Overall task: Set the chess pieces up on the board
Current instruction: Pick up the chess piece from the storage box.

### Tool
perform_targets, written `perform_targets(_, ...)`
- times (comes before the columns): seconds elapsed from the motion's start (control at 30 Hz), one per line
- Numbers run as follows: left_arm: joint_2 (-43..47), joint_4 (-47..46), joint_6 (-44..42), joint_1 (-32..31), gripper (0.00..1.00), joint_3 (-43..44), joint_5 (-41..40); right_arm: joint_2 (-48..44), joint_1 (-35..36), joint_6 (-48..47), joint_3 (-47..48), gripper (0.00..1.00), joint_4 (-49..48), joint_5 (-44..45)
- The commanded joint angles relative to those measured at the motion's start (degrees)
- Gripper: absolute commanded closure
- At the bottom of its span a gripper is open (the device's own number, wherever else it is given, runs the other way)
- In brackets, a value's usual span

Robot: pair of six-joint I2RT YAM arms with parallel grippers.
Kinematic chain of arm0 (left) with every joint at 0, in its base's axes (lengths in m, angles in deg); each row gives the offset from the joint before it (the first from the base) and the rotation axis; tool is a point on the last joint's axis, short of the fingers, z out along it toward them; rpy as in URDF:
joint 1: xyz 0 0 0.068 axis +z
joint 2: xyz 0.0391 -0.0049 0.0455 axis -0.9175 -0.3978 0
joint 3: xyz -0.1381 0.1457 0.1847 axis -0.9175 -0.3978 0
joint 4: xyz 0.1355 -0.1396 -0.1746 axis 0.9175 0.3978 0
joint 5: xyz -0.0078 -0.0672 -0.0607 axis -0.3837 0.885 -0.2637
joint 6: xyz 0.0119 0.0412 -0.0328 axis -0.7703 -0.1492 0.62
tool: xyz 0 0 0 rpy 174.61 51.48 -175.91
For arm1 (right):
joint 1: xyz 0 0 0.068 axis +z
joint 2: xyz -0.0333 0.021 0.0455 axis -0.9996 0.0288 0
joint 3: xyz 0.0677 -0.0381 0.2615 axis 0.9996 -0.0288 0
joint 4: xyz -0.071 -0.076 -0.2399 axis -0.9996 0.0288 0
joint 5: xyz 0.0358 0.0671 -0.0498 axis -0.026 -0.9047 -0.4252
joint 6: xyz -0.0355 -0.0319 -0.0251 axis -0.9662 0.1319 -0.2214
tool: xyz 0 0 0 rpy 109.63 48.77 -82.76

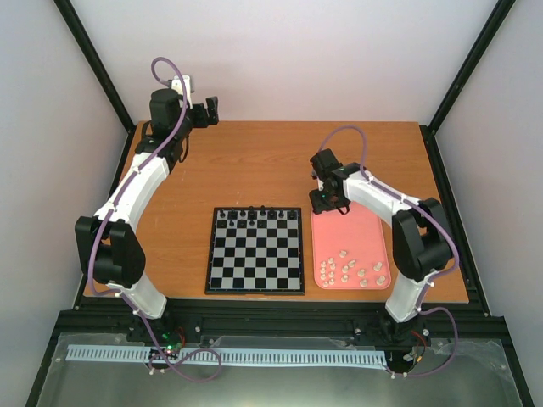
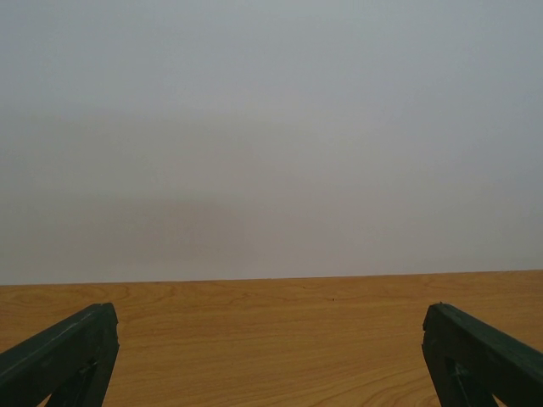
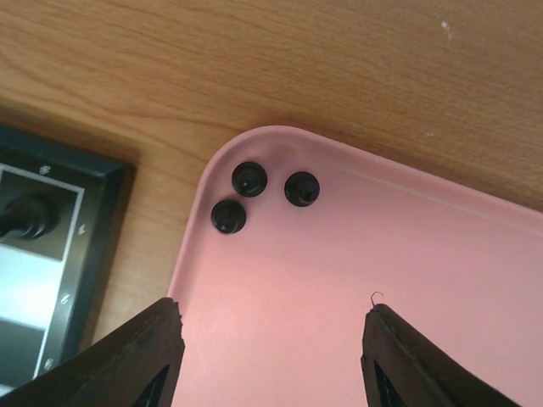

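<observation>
Right wrist: my right claw [image 3: 271, 322] hangs released over the tray [image 3: 339, 280] corner.
Three black pieces [image 3: 249, 179] cluster there, board [image 3: 85, 246] just beside; left claw [image 2: 270, 326] released too.

A pink rounded rectangular tray [image 1: 352, 237] lies on the wooden table [image 1: 254, 161]; cream-white chess pieces [image 1: 349, 270] cluster loosely at the tray's near end.
</observation>
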Motion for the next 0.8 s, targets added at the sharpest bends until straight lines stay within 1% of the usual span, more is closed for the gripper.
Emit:
perform_targets(0.0,-0.7,0.4,0.0,-0.4,0.00,3.0,0.5,3.6,-1.5,0.1,0.1,0.36,-3.6,0.1)
perform_targets(0.1,-0.9,0.5,0.0,-0.5,0.00,3.1,0.6,5.3,-2.0,0.1,1.1,0.46,-4.1,-0.4)
perform_targets(0.17,-0.9,0.6,0.0,-0.5,0.00,3.2,0.5,6.0,-2.1,0.1,1.6,0.47,-4.2,-1.0)
perform_targets(0.27,-0.8,0.7,-0.1,-0.5,0.00,3.2,0.4,6.9,-2.3,0.4,2.4,0.47,-4.0,1.4)
perform_targets(0.37,-0.9,0.6,-0.1,-0.5,0.00,3.1,0.4,8.2,-3.0,0.2,3.2,0.48,-4.1,0.8)
perform_targets(0.57,-1.2,0.6,-0.1,-0.5,0.00,3.4,0.3,11.7,-4.6,0.3,5.0,0.56,-4.0,0.4)
perform_targets(0.77,-1.5,0.8,-0.2,-0.5,0.00,3.7,0.4,13.0,-5.4,0.2,6.2,0.58,-4.6,-1.3)
